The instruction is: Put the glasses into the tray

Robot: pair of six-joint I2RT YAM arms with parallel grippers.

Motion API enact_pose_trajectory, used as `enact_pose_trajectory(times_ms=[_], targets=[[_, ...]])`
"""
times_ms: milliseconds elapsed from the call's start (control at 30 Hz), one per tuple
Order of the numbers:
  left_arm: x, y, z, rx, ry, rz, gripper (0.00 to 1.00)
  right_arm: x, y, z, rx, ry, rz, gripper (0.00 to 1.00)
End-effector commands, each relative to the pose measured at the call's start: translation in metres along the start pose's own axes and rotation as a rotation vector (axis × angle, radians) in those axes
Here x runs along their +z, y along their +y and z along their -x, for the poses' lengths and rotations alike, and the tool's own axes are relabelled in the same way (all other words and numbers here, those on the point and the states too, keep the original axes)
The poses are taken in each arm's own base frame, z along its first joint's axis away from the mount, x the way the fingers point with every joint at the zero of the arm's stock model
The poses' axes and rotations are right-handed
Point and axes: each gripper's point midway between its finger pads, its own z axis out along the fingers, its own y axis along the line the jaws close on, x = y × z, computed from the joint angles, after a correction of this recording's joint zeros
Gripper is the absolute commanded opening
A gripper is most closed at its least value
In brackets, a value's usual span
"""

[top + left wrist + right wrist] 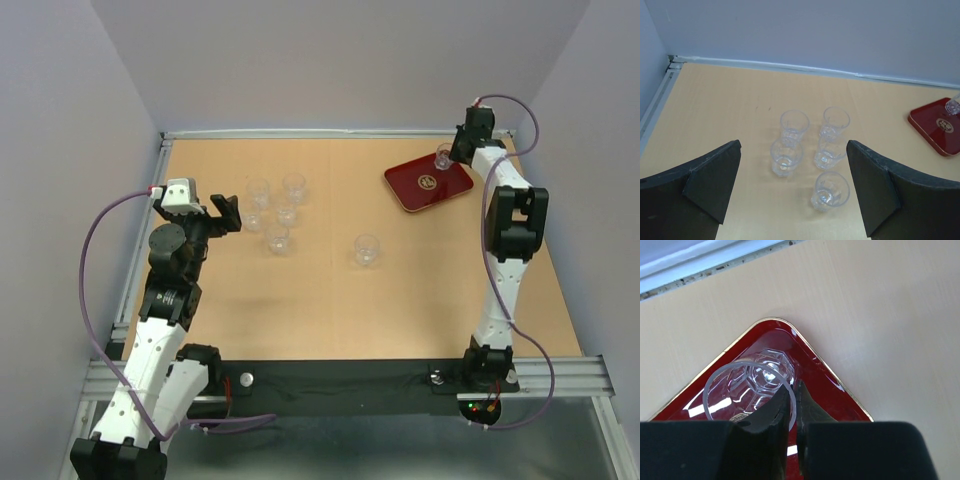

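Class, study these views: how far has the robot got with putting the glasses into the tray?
Done: nothing stands released in the flat dark-red rectangular tray yet. In hand: the right gripper pinches one small clear tumbler by its rim at the tray's corner. Left: five clustered tumblers before the open left gripper, plus a lone tumbler apart from them.

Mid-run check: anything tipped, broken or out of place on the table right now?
Nothing stands out. The five clustered clear tumbler glasses and the lone one stand upright. The right gripper pinches the seventh glass by its wall over a corner of the dark-red rectangular tray, which merely sits angled to the table edges.
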Motion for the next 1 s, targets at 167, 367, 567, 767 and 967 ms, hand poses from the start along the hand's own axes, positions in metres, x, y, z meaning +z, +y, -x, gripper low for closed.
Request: enact_pose_trajectory(times_ms=[167, 367, 567, 767, 967], targets=[[0.000, -0.007, 0.023, 0.012, -0.065, -0.024, 0.99, 0.006, 0.004, 0.034, 0.002, -0.097, -0.007, 0.33], [0.004, -0.009, 0.019, 0.018, -0.050, -0.038, 0.99, -0.012, 0.008, 0.061, -0.017, -0.151, 0.021, 0.64], [0.004, -0.028, 0.015, 0.011, -0.039, -0.147, 0.99, -0.045, 0.010, 0.079, -0.065, -0.187, 0.054, 0.69], [0.008, -0.052, 0.005, -0.014, 0.009, -0.276, 0.99, -0.127, 0.050, 0.041, -0.363, -0.148, 0.438, 0.70], [0.002, -0.096, -0.004, -0.095, 0.080, -0.523, 0.98, -0.213, 0.068, -0.033, -0.487, -0.114, 0.755, 0.83]])
